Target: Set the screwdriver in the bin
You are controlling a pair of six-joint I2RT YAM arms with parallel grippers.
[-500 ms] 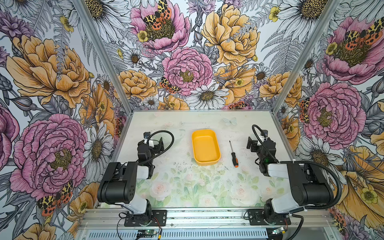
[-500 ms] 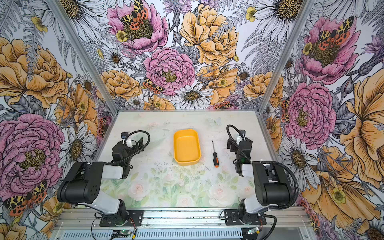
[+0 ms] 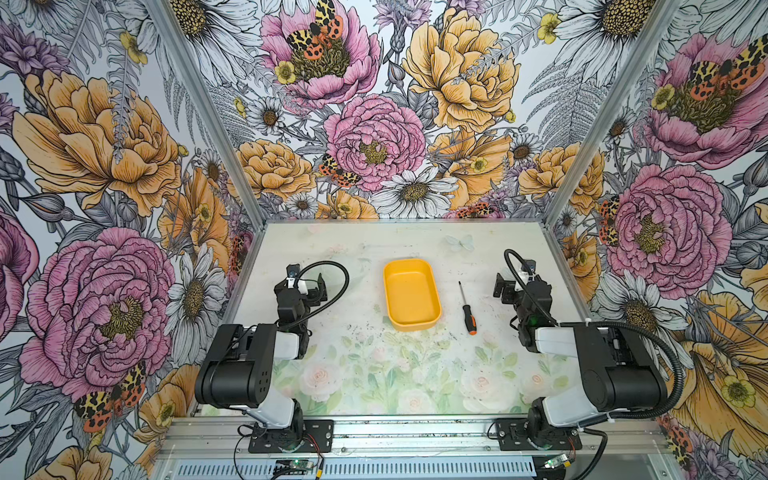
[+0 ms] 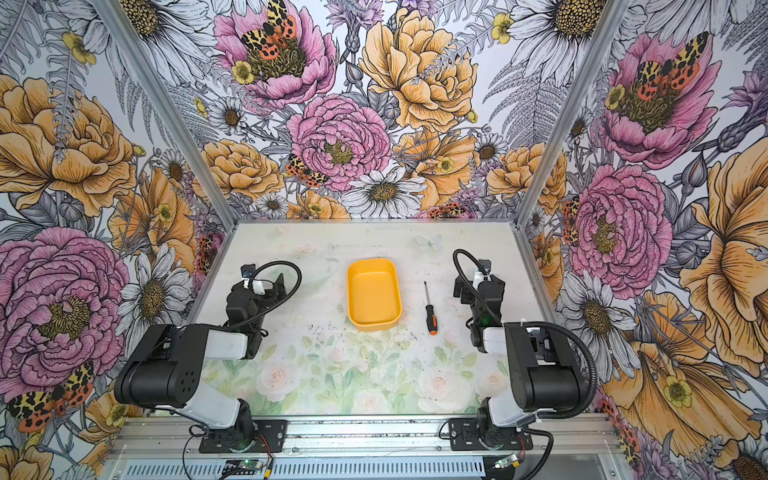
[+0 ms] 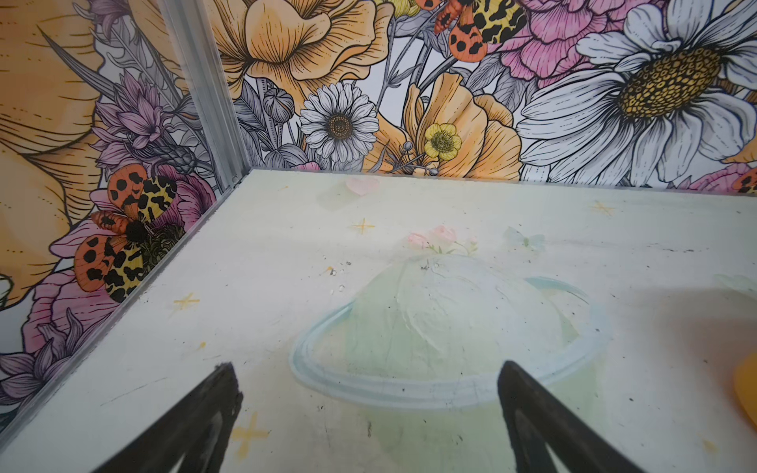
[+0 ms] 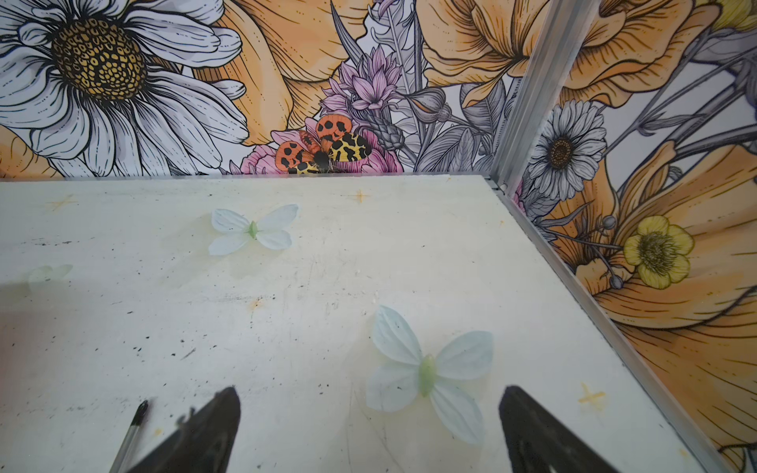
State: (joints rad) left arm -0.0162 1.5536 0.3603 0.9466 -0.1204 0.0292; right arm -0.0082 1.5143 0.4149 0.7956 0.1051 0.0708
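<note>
- The screwdriver (image 3: 467,309) is seen lying flat on the table (image 3: 365,374). It lies just beside the yellow bin (image 3: 415,326), on the right arm's side and apart from the bin's wall. Its shaft is pointed toward the back wall and its orange-capped handle toward the arm bases.
- The bin is seen in both top views near the middle of the table, with nothing in it.
- The right gripper (image 6: 369,391) is shown spread wide, with nothing between its fingers. It is placed near the screwdriver, on the side away from the bin, and no contact is made. In the right wrist view only the tip end of the screwdriver (image 6: 131,430) is caught, beside one finger.
- The left gripper (image 5: 367,367) is also shown wide apart and empty, across the bin from the tool.
- The step in hand is judged to be the approach for the pick, since nothing is grasped and the tool is not yet in the bin.
- For the next move, the right gripper would need to be shifted sideways over the handle and its fingers set across the tool's length. It would then be lowered almost to the table and closed.
- The handle is judged the better hold, being thicker than the shaft. A closure made too high could be expected to miss the tool or roll it.
- A short carry would then be called for, with the tool kept in line with the bin's long side.
</note>
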